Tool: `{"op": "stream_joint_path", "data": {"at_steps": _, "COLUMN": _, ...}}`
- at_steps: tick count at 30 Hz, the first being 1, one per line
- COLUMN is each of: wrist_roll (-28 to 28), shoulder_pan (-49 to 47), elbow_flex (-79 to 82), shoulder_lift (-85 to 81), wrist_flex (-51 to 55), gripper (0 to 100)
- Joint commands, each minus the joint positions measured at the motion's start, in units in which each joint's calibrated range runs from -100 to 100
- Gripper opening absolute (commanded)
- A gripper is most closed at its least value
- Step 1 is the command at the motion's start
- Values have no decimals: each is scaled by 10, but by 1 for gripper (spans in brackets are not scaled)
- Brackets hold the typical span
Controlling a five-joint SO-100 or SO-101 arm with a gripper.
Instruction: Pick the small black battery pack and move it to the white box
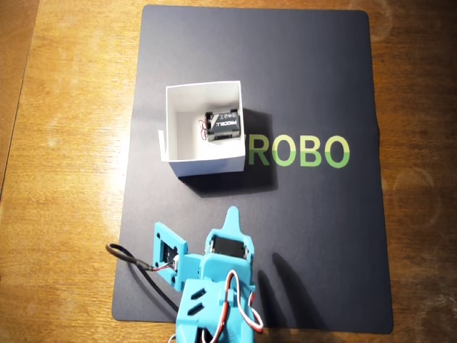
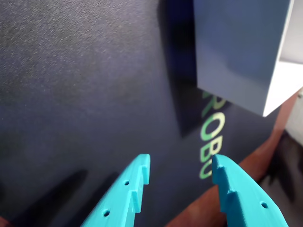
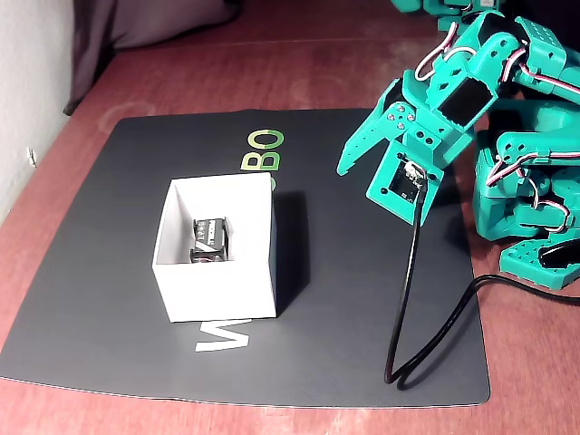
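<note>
Between the two teal fingers of the claw (image 2: 181, 171) there is only dark mat: in the wrist view they stand apart and hold nothing. In the fixed view the claw (image 3: 355, 182) hangs above the mat (image 3: 100, 308), its tips slanting down toward the box, clear of it and with a stretch of bare mat between. From overhead the claw (image 1: 230, 218) points up the picture at the near wall of the box, again with a gap.

The arm (image 3: 471, 72) is folded back over its base at the right of the fixed view, wrist bent down. A black cable (image 3: 408, 299) loops from the wrist camera onto the mat.

The white box (image 1: 201, 166) sits on the mat, partly covering the green "ROBO" lettering (image 1: 303, 151). The small black battery pack (image 1: 223, 123) lies inside the box on its floor, toward the right wall as the overhead view shows it, its thin wires trailing toward the middle. The fixed view shows the pack (image 3: 210, 238) well below the rim.

Judging from this, the task looks done: the pack is in the box and released. At most, the arm has to settle to rest.
</note>
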Motion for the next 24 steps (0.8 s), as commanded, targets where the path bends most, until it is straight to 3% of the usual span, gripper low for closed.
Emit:
{"op": "stream_joint_path", "data": {"at_steps": 1, "wrist_roll": -2, "shoulder_pan": -1, "elbow_flex": 17, "shoulder_lift": -29, "wrist_flex": 4, "gripper": 15}}
{"op": "stream_joint_path", "data": {"at_steps": 24, "wrist_roll": -1, "shoulder_pan": -7, "elbow_flex": 135, "shoulder_lift": -147, "wrist_flex": 3, "gripper": 13}}
